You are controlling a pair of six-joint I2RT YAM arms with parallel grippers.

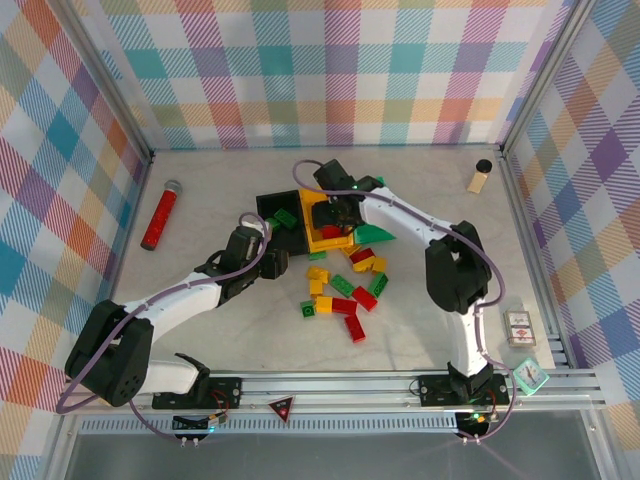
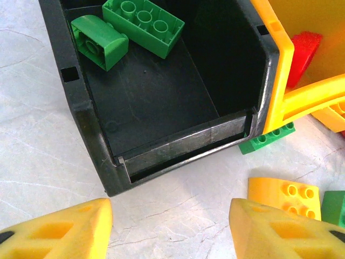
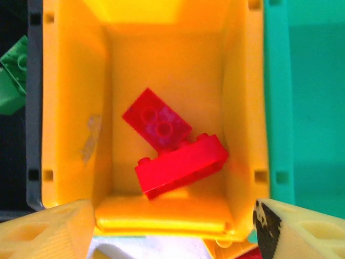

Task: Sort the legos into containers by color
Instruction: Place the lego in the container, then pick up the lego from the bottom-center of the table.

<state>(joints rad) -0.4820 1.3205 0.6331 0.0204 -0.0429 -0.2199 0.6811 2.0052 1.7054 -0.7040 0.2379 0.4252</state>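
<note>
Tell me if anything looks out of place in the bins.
Yes. The yellow bin holds two red bricks, one leaning on the other, and the black bin holds two green bricks, though a green bin stands beside the yellow one. Brick colours and bin colours do not match.

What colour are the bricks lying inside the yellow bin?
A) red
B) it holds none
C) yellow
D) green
A: the right wrist view shows two red bricks lying on the floor of the yellow bin.
</note>
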